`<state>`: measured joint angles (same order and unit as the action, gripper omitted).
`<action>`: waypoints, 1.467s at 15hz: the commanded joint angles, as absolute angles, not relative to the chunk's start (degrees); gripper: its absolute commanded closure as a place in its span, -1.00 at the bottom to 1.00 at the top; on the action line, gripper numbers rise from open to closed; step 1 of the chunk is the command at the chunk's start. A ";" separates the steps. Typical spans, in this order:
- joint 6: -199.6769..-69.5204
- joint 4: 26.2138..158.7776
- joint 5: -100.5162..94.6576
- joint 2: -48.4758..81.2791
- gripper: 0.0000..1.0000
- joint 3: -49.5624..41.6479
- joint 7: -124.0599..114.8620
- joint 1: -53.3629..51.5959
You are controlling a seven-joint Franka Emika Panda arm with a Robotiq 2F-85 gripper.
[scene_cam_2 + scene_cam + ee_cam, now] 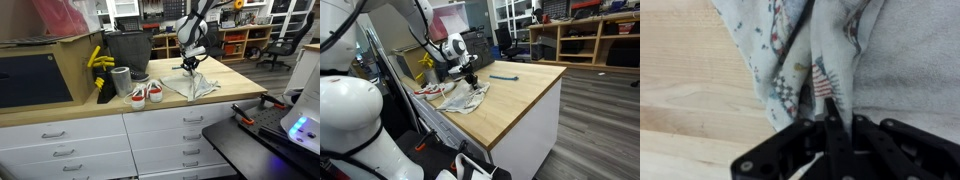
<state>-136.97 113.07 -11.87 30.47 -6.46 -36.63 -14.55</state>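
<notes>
The wooden counter (240,86) carries a patterned cloth (197,86) and sneakers (145,94) (white, red-trimmed)

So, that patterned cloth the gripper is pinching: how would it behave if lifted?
Probably floppy: the cloth bunches into a ridge where the gripper pinches it. Likely light, since it looks thin and lies in flat wrinkles on the counter. It would likely drape and trail rather than lift whole.

Cloth (855,45) cut off at wrist view's top, hand (830,105) tips buried in folds, blue object (503,77) unidentifiable
</notes>
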 commanded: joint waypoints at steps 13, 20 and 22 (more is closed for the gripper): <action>-150.53 114.73 -3.22 27.24 0.98 -0.66 -36.35 -15.11; -153.99 115.42 -2.11 27.77 0.13 1.18 -34.90 -16.46; -155.02 116.46 -2.78 27.41 -0.17 0.81 -33.93 -16.77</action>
<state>-152.40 114.07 -3.19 28.50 1.17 -36.04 -16.40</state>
